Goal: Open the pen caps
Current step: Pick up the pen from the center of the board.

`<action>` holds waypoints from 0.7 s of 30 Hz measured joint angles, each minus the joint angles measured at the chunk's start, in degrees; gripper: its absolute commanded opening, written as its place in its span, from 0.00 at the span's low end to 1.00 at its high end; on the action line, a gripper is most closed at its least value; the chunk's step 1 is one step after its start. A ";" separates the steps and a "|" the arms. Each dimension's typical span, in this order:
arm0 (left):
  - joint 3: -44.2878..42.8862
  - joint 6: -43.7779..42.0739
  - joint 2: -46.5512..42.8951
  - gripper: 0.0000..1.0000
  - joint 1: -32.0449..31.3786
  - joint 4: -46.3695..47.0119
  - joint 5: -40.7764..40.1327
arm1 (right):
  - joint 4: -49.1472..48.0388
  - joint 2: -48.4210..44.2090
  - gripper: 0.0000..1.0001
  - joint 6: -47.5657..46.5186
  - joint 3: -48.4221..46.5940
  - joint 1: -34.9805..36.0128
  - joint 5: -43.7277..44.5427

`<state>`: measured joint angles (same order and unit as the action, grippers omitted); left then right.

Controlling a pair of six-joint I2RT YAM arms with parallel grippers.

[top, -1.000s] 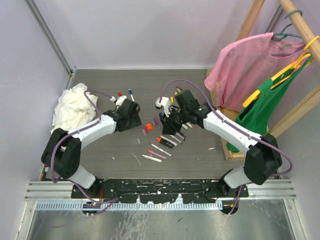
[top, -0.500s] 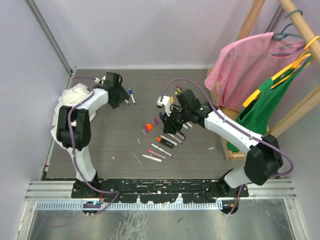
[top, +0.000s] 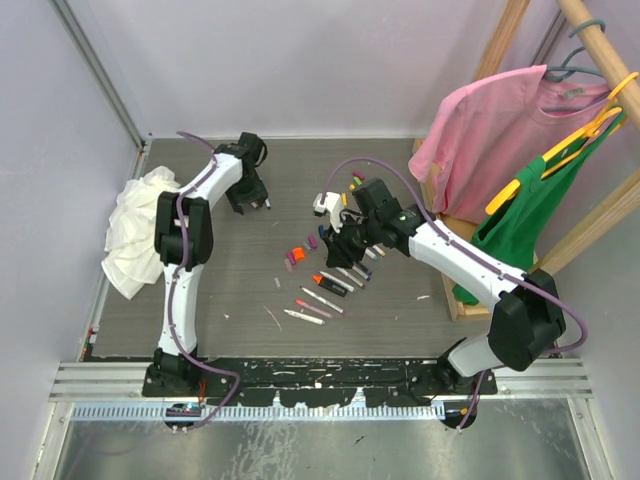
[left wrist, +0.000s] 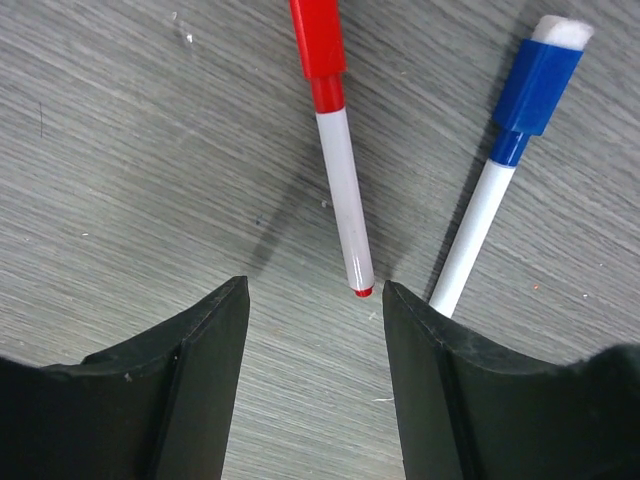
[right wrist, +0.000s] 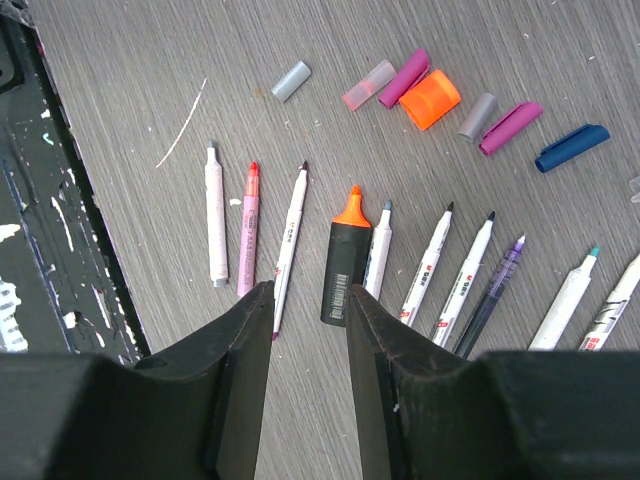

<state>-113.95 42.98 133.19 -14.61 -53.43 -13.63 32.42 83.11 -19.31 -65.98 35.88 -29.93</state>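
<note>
1. At twelve o'clock from your left fingers (left wrist: 200,360), which are spread and empty, lies the red cap (left wrist: 318,38). The blue cap (left wrist: 535,85) sits at one o'clock.
2. Pinch the white barrel (left wrist: 342,200) squarely first.
3. Your right fingers (right wrist: 235,370) are apart and empty, so use them to pull the cap straight off.

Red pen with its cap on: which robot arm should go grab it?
Left. The left claw, open, hangs right above the red pen beside the blue-capped pen. The right claw hangs over the uncapped pens, away from it.
</note>
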 measured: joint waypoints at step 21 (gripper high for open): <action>-8.17 -5.07 5.33 0.00 0.68 -3.06 -1.07 | 0.00 0.00 0.41 -0.09 0.15 -0.26 -0.28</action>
<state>-122.13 37.91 138.52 -13.93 -56.49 -14.70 32.42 83.11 -19.40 -65.82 35.62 -30.22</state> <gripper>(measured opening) 0.119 0.406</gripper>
